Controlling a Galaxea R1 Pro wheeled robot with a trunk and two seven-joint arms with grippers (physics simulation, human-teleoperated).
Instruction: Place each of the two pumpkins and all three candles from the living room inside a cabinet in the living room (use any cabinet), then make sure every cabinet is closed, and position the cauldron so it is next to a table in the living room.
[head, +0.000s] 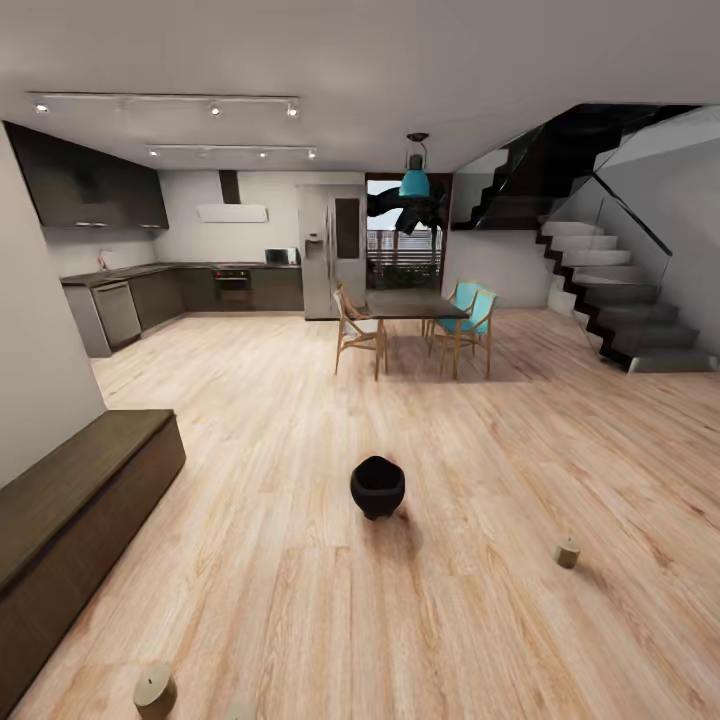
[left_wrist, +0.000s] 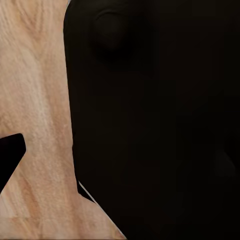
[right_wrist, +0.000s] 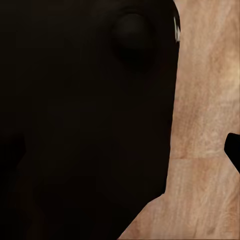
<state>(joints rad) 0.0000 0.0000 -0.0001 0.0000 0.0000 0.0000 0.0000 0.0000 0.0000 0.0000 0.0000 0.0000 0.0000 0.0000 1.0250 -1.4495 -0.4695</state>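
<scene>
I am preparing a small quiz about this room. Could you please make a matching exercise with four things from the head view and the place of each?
Things:
1. cauldron
2. cabinet
3. dining table
4. staircase

Places:
A. along the left wall
B. at the right side of the room
C. on the floor, in the middle
D. farther back, between chairs

Pairs: 1-C, 2-A, 3-D, 4-B

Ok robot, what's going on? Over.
Grippers' state unclear. Cauldron on open floor, far from dining table. Candles on floor. Cabinet closed. Path clear.
</scene>
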